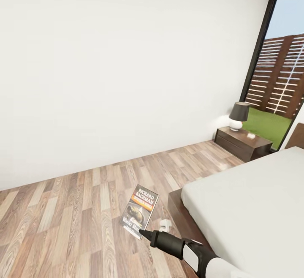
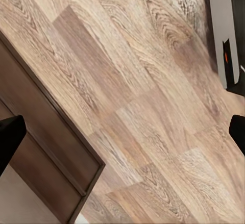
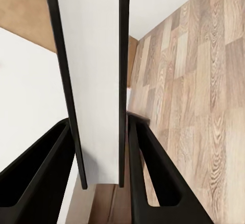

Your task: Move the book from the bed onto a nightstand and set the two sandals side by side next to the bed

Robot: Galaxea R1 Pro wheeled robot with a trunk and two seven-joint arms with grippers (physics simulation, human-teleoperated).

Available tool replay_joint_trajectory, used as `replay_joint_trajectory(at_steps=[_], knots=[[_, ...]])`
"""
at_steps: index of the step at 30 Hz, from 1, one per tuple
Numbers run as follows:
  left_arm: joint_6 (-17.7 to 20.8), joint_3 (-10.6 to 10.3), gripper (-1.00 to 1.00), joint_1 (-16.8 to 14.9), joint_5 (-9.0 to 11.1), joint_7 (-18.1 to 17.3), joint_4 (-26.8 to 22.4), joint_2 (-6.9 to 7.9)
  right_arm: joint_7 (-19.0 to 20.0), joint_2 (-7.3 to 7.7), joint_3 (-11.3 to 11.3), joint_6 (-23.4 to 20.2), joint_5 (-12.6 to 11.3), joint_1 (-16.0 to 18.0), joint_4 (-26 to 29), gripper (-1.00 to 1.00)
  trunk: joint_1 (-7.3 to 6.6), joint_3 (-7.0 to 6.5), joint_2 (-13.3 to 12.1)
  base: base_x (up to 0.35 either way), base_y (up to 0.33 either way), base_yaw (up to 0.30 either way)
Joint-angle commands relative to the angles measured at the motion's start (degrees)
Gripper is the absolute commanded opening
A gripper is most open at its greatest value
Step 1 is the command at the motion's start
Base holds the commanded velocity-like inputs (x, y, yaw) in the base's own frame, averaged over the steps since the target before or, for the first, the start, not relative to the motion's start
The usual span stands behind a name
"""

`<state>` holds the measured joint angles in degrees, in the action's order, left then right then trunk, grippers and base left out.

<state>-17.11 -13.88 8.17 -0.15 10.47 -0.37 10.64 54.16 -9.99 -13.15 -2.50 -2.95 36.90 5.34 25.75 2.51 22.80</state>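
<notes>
My right gripper (image 1: 142, 232) is shut on the lower edge of the book (image 1: 139, 211), which hangs tilted above the wood floor just off the bed's corner. Its dark cover with the orange band and white "Richard Bachman" lettering faces up. In the right wrist view the book (image 3: 97, 71) stands edge-on, white pages between dark covers, clamped by both black fingers (image 3: 148, 168). The bed (image 1: 253, 210), with a pale-grey mattress on a dark frame, fills the lower right. A dark nightstand (image 1: 244, 143) stands by the window. My left gripper (image 2: 122, 132) is open over the floor. The sandals are out of view.
A dark-shaded lamp (image 1: 239, 116) and a small white item sit on the nightstand. A tall black-framed window (image 1: 278, 71) shows a slatted fence. The dark bed frame (image 2: 46, 132) runs under my left gripper. Plank floor (image 1: 76, 210) stretches left to the white wall.
</notes>
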Motion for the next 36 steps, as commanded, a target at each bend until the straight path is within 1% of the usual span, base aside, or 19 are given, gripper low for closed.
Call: replay_joint_trajectory(at_steps=[1,9,13,21,36], knots=[[-0.11,-0.44,1.00,0.00,-0.03,0.34,-0.05,0.00,0.17,0.00,0.00,-0.13,-0.26,0.00,-0.01,-1.00,0.03,0.14,0.12,0.000,0.000,0.023],[-0.16,-0.37,1.00,0.00,-0.02,0.34,-0.06,0.00,0.12,0.00,0.18,3.19,0.73,-0.09,-0.63,-1.00,0.03,0.26,0.12,0.000,0.007,0.011],[-0.19,-0.36,1.00,0.00,0.02,0.34,-0.06,0.00,0.04,0.00,0.21,4.08,0.96,-0.10,-1.28,-1.00,0.03,0.25,0.12,0.000,0.080,0.003],[-0.21,-0.36,1.00,0.00,-0.01,0.34,-0.06,0.00,0.04,0.00,0.23,4.60,1.12,-0.14,-1.83,-1.00,0.03,0.51,0.12,0.000,0.123,0.014],[-0.89,-0.29,1.00,0.00,0.06,0.34,0.01,0.00,-0.04,0.00,0.23,4.71,1.35,-0.15,-2.11,-1.00,0.03,1.76,0.12,0.000,0.107,0.058]])
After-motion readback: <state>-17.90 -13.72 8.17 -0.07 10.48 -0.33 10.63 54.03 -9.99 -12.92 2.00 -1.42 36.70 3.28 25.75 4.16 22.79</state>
